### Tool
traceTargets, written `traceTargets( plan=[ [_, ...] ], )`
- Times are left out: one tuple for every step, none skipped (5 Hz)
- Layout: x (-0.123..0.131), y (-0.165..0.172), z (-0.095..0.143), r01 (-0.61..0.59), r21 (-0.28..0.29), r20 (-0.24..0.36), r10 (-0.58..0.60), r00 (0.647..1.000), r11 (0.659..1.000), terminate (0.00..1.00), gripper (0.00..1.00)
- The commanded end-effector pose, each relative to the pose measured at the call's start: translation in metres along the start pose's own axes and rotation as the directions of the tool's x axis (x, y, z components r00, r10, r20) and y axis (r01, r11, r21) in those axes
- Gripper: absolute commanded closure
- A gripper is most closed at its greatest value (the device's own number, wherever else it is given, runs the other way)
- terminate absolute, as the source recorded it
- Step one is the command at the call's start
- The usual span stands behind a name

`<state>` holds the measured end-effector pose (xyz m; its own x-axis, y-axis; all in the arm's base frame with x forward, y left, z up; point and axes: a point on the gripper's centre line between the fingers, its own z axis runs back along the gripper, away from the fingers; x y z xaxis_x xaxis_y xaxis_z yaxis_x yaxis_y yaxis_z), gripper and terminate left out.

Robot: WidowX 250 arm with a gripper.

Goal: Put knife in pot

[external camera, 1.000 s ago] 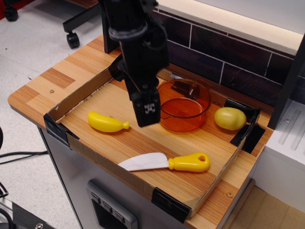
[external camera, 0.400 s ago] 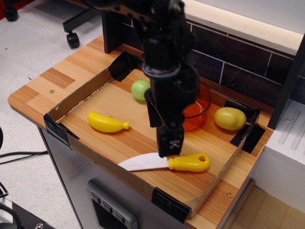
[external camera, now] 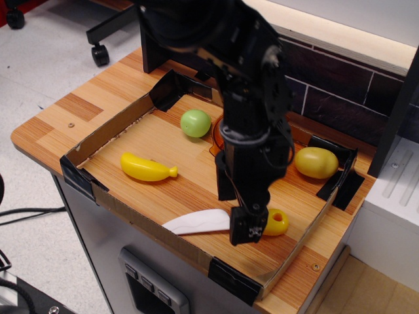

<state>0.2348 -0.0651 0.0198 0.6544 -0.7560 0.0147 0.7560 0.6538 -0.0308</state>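
Note:
The knife lies near the front wall of the cardboard tray (external camera: 105,127). Its white blade (external camera: 196,222) points left, and the yellow handle end with its hole (external camera: 277,222) shows to the right. My gripper (external camera: 239,208) is low over the handle. The near finger (external camera: 249,226) covers the handle's middle and the far finger (external camera: 226,186) stands behind it. The jaws look open, one on each side of the handle. The orange pot is almost hidden behind my arm; only a sliver of its rim (external camera: 214,139) shows by the green ball (external camera: 196,123).
A yellow toy banana (external camera: 147,168) lies at the tray's left. A yellow-green fruit (external camera: 315,162) sits at the right corner. The tray has low cardboard walls with black tape corners. A dark brick wall rises behind it, and a white unit stands at the right.
My gripper has moved from beside the pot, forward and to the right, and down onto the knife handle. The arm now hides the pot and uncovers the green ball. The knife has not moved.

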Motion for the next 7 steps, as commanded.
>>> traceTargets(
  plan=[
    [0.005,-0.004,-0.004,0.007,0.039,0.017,-0.008,1.0,0.999,0.0,0.0],
    [0.01,-0.005,-0.008,0.014,0.041,0.013,-0.015,1.0,0.999,0.0,0.0],
    [0.015,-0.007,-0.012,0.025,0.058,0.021,-0.026,0.999,0.998,0.0,0.0],
    [0.018,-0.007,-0.014,0.045,0.081,0.034,-0.048,0.998,0.996,0.0,0.0],
    [0.018,-0.008,-0.015,0.031,0.069,0.049,-0.035,0.998,0.997,0.0,1.0],
    [0.016,-0.009,-0.013,0.032,0.056,0.048,-0.035,0.998,0.998,0.0,1.0],
    [0.014,-0.009,-0.009,0.04,0.056,0.053,-0.043,0.998,0.998,0.0,1.0]
  ],
)
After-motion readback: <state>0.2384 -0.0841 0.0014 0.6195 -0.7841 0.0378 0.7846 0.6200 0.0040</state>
